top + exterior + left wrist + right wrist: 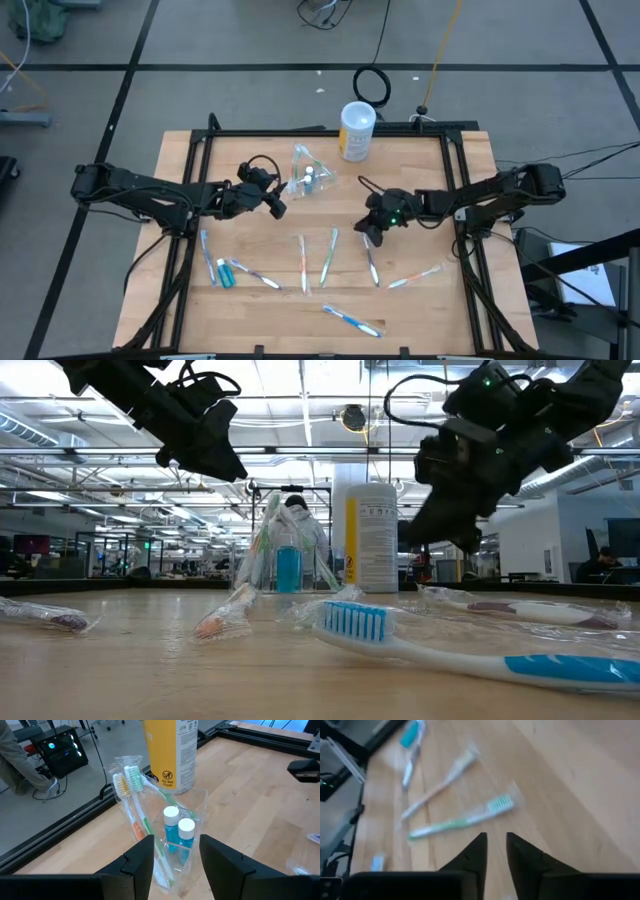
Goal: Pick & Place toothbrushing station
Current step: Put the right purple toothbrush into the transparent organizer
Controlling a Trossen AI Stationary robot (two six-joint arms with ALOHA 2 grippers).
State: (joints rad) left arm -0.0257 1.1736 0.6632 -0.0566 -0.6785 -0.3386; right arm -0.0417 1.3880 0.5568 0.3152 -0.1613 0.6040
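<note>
The clear plastic holder (307, 176) stands on its base on the wooden table, at the far middle. It holds two teal tubes with white caps (176, 829) and three wrapped toothbrushes (131, 785) that lean out over its rim. My left gripper (276, 206) is open and hovers just left of the holder; its fingers (144, 861) are high above the table and do not touch the holder. My right gripper (371, 230) hovers empty, fingers a narrow gap apart, above a purple toothbrush (462, 821). Several more wrapped toothbrushes lie flat on the near half.
A tall white canister with a yellow label (357, 130) stands at the far edge behind the holder. Loose brushes lie on the table: green (328, 256), orange (302, 264), blue (353, 320), one at the right (415, 276), and a teal tube (226, 272) at the left.
</note>
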